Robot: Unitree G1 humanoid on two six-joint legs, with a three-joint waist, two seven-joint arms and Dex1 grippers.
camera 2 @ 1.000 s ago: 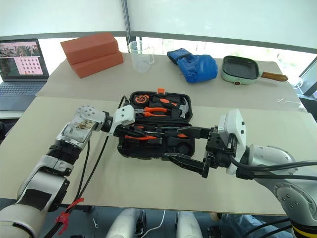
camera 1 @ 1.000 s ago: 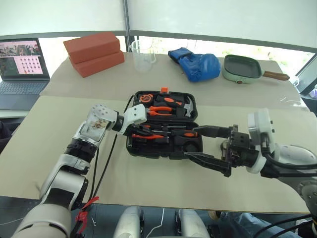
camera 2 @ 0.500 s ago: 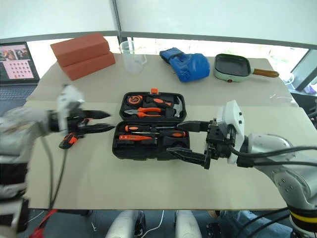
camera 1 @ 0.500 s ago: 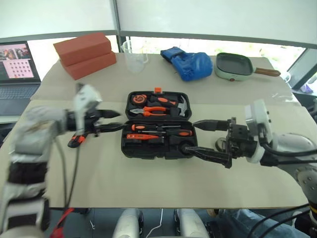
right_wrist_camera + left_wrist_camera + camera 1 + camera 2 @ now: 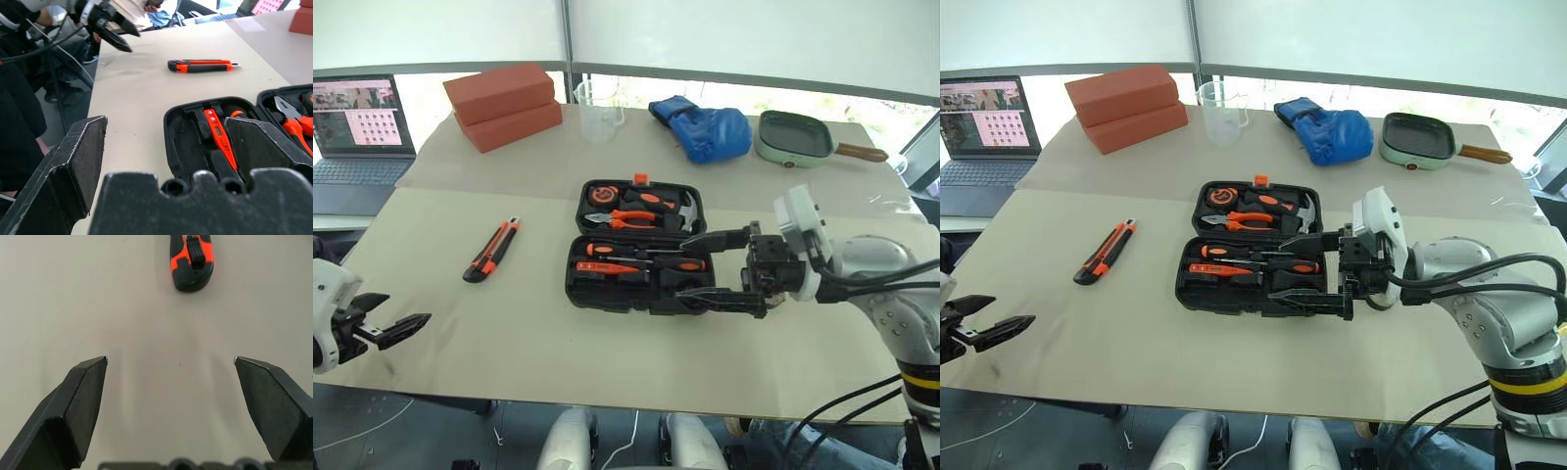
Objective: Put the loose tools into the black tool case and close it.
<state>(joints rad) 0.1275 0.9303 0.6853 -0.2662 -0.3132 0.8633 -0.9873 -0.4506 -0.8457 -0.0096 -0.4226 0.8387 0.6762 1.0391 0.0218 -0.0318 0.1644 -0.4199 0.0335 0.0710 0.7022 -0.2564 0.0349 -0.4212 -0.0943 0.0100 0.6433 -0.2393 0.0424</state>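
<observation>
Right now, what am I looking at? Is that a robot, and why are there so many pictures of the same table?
Yes, it's a robot with two arms. Two pictures come from cameras in its head, looking down at the table. The other two come from cameras on its wrists, looking along its black fingers.

Its left gripper hovers open at the table's near left edge, holding nothing. Its right gripper is open too, empty, over the right end of the open black tool case, which holds orange and black tools.

An orange-and-black utility knife lies loose on the table, left of the case. Farther back are red bricks, a clear jug, a blue glove, a green pan and a laptop.
</observation>
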